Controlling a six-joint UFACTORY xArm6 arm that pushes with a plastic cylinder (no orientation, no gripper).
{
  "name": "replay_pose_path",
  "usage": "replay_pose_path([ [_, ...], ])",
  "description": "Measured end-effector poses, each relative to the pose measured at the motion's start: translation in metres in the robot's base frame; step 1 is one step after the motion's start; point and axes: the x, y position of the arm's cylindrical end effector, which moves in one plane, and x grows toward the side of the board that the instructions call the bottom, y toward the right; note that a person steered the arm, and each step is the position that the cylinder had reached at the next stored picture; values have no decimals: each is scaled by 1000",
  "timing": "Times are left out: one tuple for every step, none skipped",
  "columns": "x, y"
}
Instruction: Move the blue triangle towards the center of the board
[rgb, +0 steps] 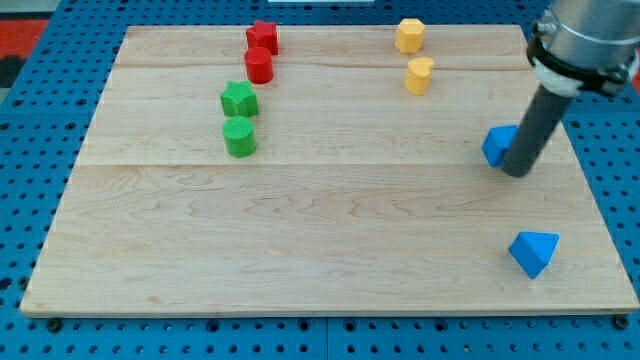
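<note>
The blue triangle (533, 252) lies near the board's lower right corner. My tip (515, 172) stands at the view's right, well above the triangle, touching the right side of a second blue block (497, 144), whose shape is partly hidden by the rod. The triangle is apart from the tip.
The wooden board (320, 230) carries a red star-like block (263, 37) and a red cylinder (259, 65) at top left of centre, a green star-like block (238, 99) and a green cylinder (240, 137) below them, and two yellow blocks (409, 35) (419, 75) at top right.
</note>
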Motion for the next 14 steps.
replay_pose_path([
  [-35,-7],
  [-23,8],
  [-28,74],
  [-61,72],
  [-75,35],
  [-66,-5],
  [-62,-48],
  [-71,-6],
  [-114,41],
  [-143,10],
  [-145,-17],
  [-111,56],
  [8,110],
  [100,128],
])
